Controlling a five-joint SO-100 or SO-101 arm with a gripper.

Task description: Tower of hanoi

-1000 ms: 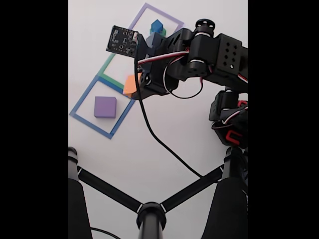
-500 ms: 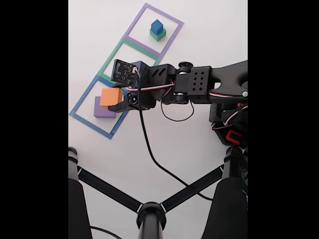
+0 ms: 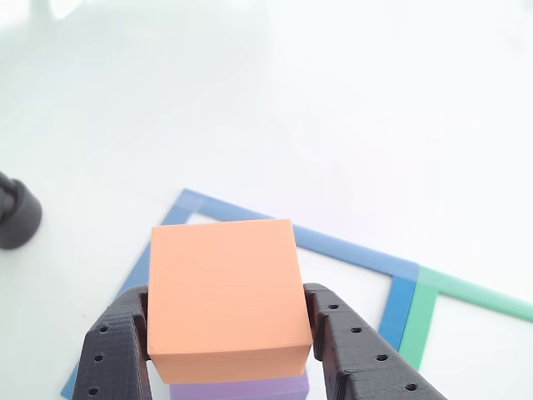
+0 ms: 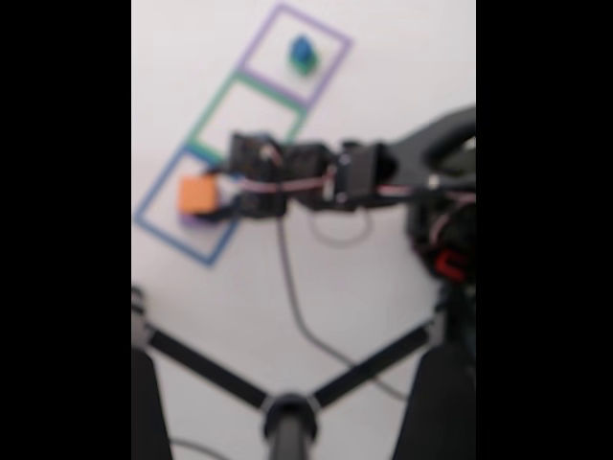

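Note:
The orange block (image 3: 223, 296) sits between my gripper's (image 3: 226, 342) two black fingers (image 3: 112, 354), which are shut on its sides. Just under it shows a strip of the purple block (image 3: 241, 389), inside the blue tape square (image 3: 350, 254). Whether orange rests on purple or hangs just above it, I cannot tell. In the blurred fixed view the orange block (image 4: 198, 194) covers most of the purple block (image 4: 189, 219) in the blue square, with my gripper (image 4: 213, 196) at its right side. The blue cube (image 4: 302, 46) stands on the green block (image 4: 305, 65) in the far purple tape square.
A green tape square (image 4: 251, 117) lies between the blue and purple ones. A black tripod (image 4: 287, 412) spreads across the front of the fixed view, and a cable (image 4: 297, 307) trails from the arm. A dark round foot (image 3: 15, 212) shows at the other view's left edge.
The arm has swung from the green square toward the blue one, carrying the orange block, and has lowered it over the purple block. The fixed view has gone out of focus.

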